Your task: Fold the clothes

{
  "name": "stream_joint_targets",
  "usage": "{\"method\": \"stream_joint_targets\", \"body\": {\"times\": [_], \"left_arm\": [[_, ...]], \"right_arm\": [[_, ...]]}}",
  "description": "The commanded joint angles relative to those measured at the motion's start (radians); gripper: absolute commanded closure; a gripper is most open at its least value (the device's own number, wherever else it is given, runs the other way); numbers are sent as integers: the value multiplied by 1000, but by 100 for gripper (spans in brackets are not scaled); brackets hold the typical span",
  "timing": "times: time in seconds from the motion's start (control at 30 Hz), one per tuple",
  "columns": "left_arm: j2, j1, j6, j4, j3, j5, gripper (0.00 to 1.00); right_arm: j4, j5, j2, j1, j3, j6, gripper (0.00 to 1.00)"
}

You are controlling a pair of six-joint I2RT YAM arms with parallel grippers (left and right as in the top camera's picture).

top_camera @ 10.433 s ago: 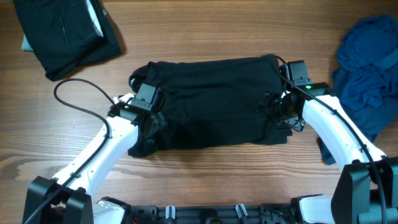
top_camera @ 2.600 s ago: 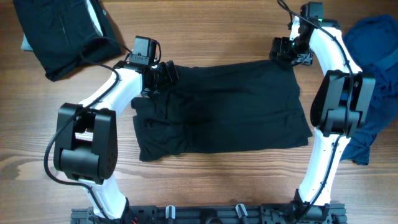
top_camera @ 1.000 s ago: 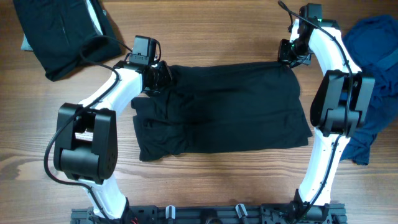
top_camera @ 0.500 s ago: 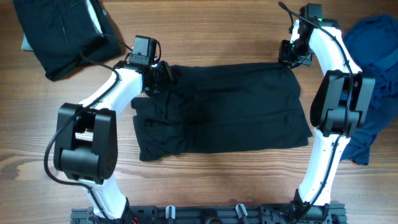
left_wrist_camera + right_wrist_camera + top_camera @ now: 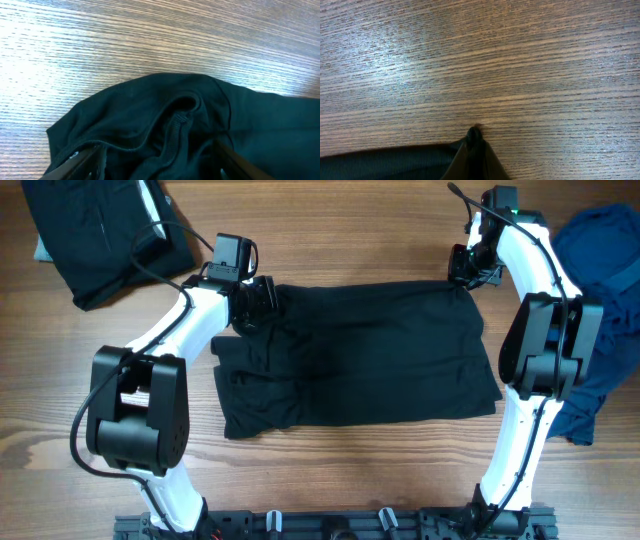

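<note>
A black garment (image 5: 360,350) lies spread flat across the middle of the table, its left part doubled over in folds. My left gripper (image 5: 255,298) sits at the garment's far left corner. In the left wrist view its fingers (image 5: 75,161) stand wide apart, and the bunched collar cloth (image 5: 150,115) lies loose between them. My right gripper (image 5: 466,268) is at the far right corner. In the right wrist view this gripper (image 5: 474,150) is shut, pinching a small tip of the black cloth (image 5: 385,162) against the wood.
A folded black pile (image 5: 100,235) lies at the far left corner of the table. A heap of blue clothes (image 5: 600,290) lies along the right edge, close behind my right arm. Bare wood shows in front of the garment.
My left gripper has begun to close on the garment's far left corner. The right gripper and the garment have moved.
</note>
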Motion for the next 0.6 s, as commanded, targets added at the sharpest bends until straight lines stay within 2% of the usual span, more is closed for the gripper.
{"method": "stream_joint_targets", "body": {"times": [0.0,0.47,0.5,0.57], "left_arm": [[14,-8,24,3,19,35,34],[60,-31,24,-8,19,80,41],[60,-32,24,-6,19,80,46],[60,-34,24,-5,19,80,66]], "right_arm": [[-11,36,-30,-4,-5,19,96],[-14,36,-30,-4,-5,18,96],[-16,36,-30,-4,-5,18,96],[-18,36,-30,-4,-5,18,96]]}}
